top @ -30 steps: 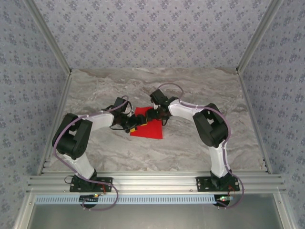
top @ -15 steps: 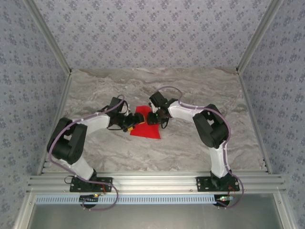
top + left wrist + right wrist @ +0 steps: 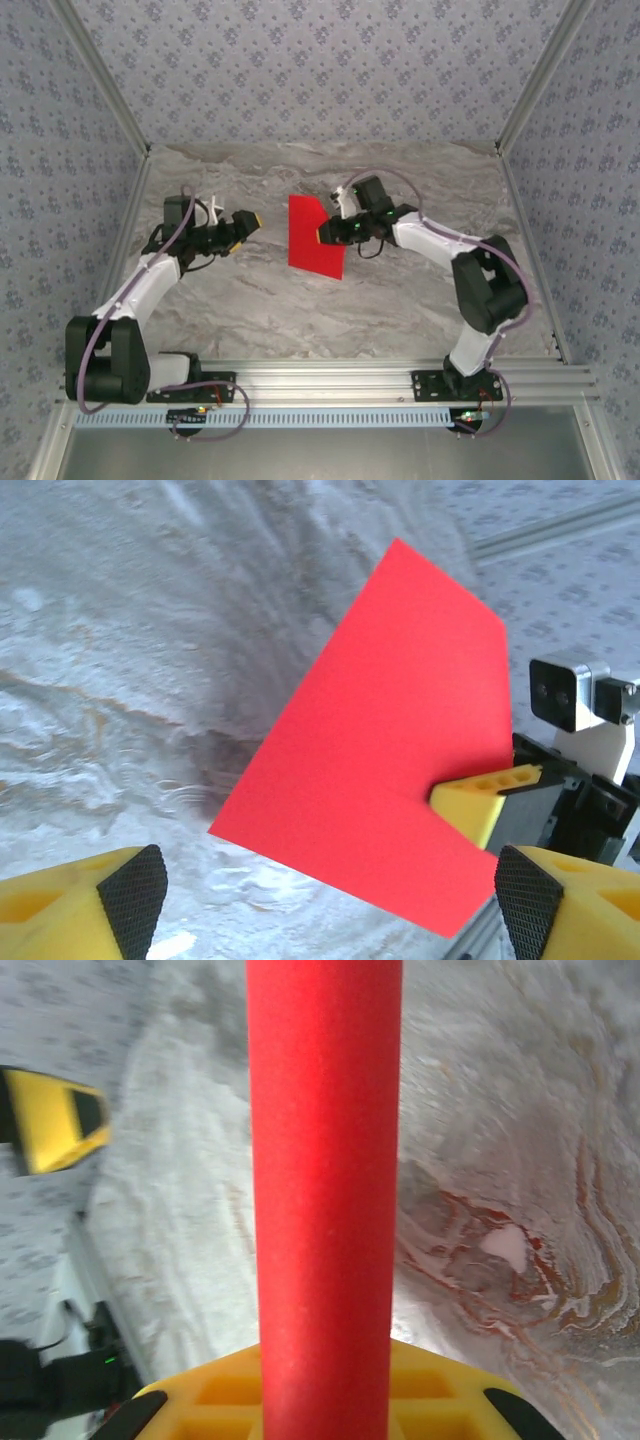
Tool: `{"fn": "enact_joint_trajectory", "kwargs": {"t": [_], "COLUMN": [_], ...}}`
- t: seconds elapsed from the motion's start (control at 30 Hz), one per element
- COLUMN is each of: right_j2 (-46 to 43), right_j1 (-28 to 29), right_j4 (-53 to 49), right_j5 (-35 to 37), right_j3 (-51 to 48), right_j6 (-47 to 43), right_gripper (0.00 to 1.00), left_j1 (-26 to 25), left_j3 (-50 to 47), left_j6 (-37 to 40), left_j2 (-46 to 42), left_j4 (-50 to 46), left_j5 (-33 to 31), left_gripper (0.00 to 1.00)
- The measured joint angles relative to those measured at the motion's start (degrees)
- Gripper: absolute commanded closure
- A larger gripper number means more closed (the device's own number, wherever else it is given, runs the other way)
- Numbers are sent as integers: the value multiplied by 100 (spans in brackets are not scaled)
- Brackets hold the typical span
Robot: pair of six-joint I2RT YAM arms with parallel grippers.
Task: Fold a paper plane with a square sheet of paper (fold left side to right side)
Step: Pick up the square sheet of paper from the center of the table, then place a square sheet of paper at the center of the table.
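Your right gripper [image 3: 327, 232] is clenched on the right edge of the red sheet of paper [image 3: 308, 240], holding it tilted up over the marble worktop [image 3: 400, 310] at the frame's centre. Your left gripper [image 3: 243, 222] is released, jaws wide, well apart at centre left.

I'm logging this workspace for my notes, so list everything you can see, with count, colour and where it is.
thin bright red sheet of paper: one, red, mid-table, raised off the surface
grey marbled table: one, grey-white, beneath both arms
patterned wall panels: three, pale blue-grey, left, back and right of the table
aluminium frame rails: several, silver, near edge and corner uprights
left gripper: one, yellow fingers, open, left of the paper, apart from it
right gripper: one, yellow fingers, shut on the paper's right edge
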Motion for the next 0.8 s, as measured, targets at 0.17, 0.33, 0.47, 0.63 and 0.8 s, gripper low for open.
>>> {"fn": "enact_joint_trajectory", "kwargs": {"t": [0.17,0.33,0.47,0.63,0.8], "right_j2": [-992,-1641,-1768,-1768,-1770], "right_j1": [-516,-553,-457,-448,-380], "right_j4": [-28,-389,-678,-798,-850], "right_j5": [-1036,-1794,-2046,-2218,-2472], "right_j3": [-125,-7,229,334,339], "right_j6": [-310,-715,-848,-866,-870], "right_gripper": [83,83,83,83,82], "left_j1": [17,-155,-623,-1038,-1255], "left_j3": [17,299,592,807,896], "left_j6": [37,129,260,382,492], "left_j2": [-358,-520,-520,-527,-507], "left_j4": [407,699,944,1027,1003], "left_j5": [859,1458,1720,1845,1856], "left_gripper": [4,2,2,3,9]}}
